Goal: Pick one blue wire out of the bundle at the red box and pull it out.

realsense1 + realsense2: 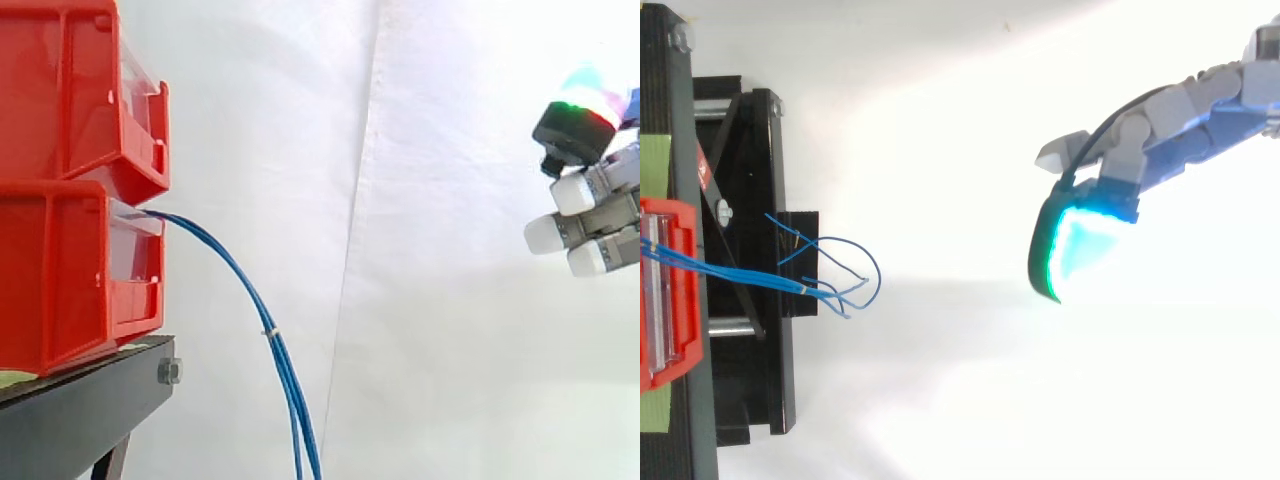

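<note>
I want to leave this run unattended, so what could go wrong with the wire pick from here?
1. A white tie binds the blue wires below the lower red bin, so pulling one may drag the whole bundle.
2. The hand, open and well clear, has thick pads; it might pinch several thin wires.
3. The loose ends cross and curl, so one could snag.

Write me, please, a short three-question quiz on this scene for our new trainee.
1. True or false: the hand touches the blue wires.
2. Choose one: the blue wires come out of (A) the upper red bin, (B) the lower red bin, (C) the black stand.
3. Fill in: the hand's fingers are ____ and hold nothing.

Key: 1 false; 2 B; 3 open.
</note>
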Robot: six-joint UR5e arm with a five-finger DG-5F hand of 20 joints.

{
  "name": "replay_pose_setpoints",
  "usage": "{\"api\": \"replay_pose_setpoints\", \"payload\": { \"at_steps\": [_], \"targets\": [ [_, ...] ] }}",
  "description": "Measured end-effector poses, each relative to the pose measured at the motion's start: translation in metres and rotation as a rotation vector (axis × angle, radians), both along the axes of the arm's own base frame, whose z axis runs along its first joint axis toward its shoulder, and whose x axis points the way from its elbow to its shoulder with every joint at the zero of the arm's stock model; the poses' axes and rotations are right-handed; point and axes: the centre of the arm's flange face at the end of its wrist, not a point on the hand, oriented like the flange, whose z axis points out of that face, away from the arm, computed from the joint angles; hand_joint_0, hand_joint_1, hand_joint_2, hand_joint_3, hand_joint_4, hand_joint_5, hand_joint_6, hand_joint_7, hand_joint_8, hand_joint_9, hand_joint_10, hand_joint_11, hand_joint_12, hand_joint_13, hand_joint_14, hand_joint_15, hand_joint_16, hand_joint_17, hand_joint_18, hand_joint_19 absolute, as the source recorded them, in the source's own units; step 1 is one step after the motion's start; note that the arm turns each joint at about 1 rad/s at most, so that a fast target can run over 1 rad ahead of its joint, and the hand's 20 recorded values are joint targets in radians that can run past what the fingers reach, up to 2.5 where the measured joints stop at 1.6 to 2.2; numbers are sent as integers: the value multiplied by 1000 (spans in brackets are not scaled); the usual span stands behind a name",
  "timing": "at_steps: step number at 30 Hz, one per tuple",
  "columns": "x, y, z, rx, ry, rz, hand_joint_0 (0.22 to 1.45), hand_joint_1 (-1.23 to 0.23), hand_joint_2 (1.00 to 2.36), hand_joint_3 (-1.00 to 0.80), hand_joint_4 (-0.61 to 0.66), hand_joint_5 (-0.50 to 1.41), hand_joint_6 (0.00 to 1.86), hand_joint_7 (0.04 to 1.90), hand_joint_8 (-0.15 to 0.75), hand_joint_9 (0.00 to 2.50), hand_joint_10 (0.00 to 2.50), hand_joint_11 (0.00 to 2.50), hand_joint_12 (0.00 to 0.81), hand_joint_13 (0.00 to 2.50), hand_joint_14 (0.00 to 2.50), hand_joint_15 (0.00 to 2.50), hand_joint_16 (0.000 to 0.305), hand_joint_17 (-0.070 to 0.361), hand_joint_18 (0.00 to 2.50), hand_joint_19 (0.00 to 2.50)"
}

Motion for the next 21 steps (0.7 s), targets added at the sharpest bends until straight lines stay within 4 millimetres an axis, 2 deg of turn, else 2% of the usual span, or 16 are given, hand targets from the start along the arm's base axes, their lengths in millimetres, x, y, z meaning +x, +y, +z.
{"api": "replay_pose_setpoints", "payload": {
  "at_steps": [10, 17, 21],
  "targets": [
    [20, 9, -29, 18, -18, -7, 426, -701, 1000, -500, 284, -163, 503, 980, 291, 555, 6, 183, 405, 190, 0, 67, 71, 159, 116, 195],
    [33, 13, -48, 23, -42, -45, 390, -723, 1000, -500, 303, -162, 503, 992, 305, 558, 6, 188, 424, 178, 2, 64, 74, 168, 117, 184],
    [35, 17, -52, 20, -41, -76, 380, -699, 1000, -500, 304, -165, 503, 999, 305, 518, 6, 208, 427, 143, 3, 89, 75, 169, 71, 218]
  ]
}}
